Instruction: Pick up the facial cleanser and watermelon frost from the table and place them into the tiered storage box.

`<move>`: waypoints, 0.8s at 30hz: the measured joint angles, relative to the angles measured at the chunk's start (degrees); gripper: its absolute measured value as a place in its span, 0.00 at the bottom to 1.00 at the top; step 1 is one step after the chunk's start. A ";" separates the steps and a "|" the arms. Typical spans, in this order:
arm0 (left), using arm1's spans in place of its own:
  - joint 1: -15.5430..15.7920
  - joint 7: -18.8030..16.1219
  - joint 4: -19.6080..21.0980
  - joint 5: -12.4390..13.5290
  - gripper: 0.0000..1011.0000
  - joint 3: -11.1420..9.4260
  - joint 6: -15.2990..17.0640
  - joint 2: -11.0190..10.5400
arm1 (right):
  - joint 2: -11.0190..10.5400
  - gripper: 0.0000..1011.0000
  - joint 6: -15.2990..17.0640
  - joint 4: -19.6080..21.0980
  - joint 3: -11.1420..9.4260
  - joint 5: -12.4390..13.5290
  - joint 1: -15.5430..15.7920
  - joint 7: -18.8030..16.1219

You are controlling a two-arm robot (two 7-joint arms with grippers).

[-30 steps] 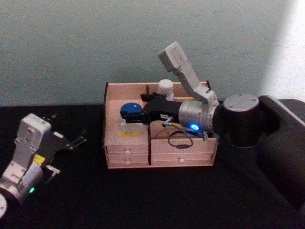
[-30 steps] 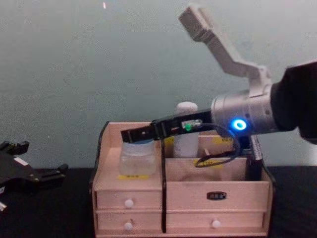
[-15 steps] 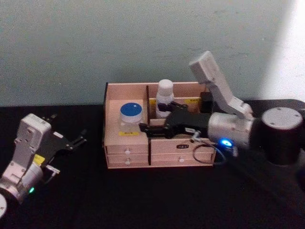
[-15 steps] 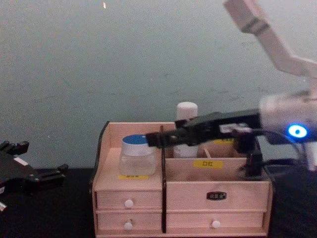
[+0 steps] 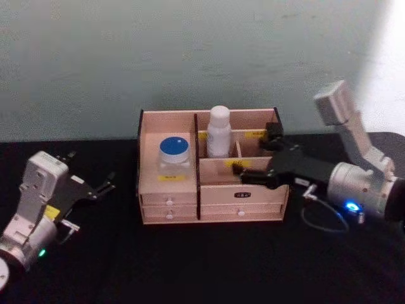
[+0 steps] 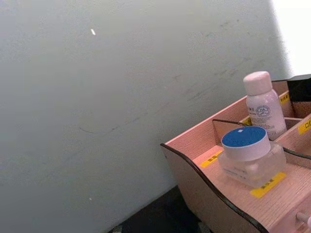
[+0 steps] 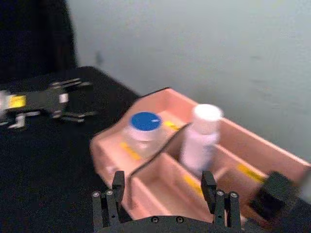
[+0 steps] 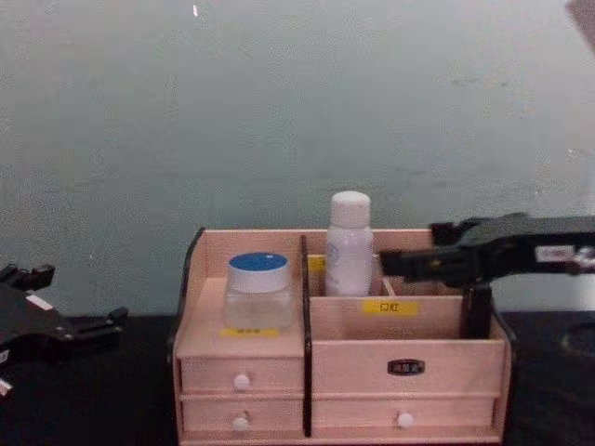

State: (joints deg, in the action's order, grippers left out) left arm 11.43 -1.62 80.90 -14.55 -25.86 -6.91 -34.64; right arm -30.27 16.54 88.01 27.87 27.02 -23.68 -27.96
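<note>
Both items boxed, watermelon frost (image 5: 174,151) apart from right gripper (image 5: 248,175) fingers

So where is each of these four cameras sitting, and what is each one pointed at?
Head view: high up, looking down on the tiered storage box; left gripper and right gripper show.
Chest view: low, facing the box's drawers; the right gripper enters from the right.
Left wrist view: beside the box, facing the wall, watermelon frost and facial cleanser.
Right wrist view: above the box; its own open fingers show.
All four share the jar and bottle.
</note>
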 joint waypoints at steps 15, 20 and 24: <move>0.00 0.00 0.00 0.00 0.99 0.00 0.00 0.00 | 4.62 0.99 -7.57 -1.67 -9.21 -4.16 4.19 16.97; 0.00 0.00 0.00 0.00 0.99 0.00 0.00 0.00 | 6.65 0.99 -9.65 -3.81 -10.34 -7.16 4.45 21.68; 0.00 0.00 0.00 0.00 0.99 0.00 0.00 0.00 | 8.44 0.99 -11.14 -6.25 -10.52 -10.01 4.48 24.95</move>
State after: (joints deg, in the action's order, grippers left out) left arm 11.43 -1.62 80.90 -14.55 -25.86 -6.91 -34.65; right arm -21.83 5.40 81.75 17.34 17.01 -19.20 -3.01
